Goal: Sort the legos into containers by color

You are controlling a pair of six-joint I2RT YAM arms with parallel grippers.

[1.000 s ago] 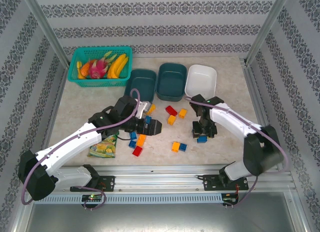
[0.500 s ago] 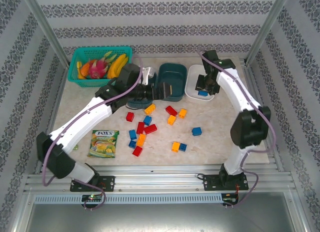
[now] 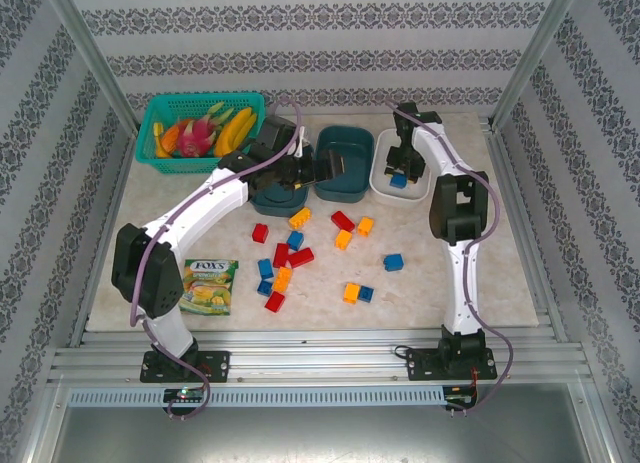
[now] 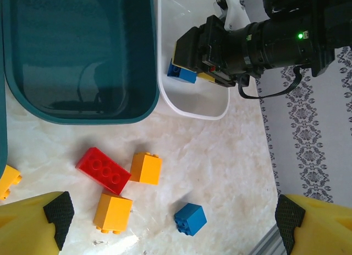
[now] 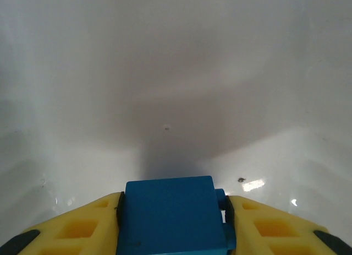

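Teal tubs (image 3: 352, 148) sit just by my left gripper (image 3: 322, 169), whose jaws stand wide and hold nothing, with loose legos (image 3: 290, 255) scattered on the table (image 3: 470, 253) nearer me. To the right, my right gripper (image 3: 401, 173) reaches down into the white tub (image 4: 190, 101), its yellow fingers (image 5: 71, 227) pinched narrow on a blue lego (image 5: 170, 211).
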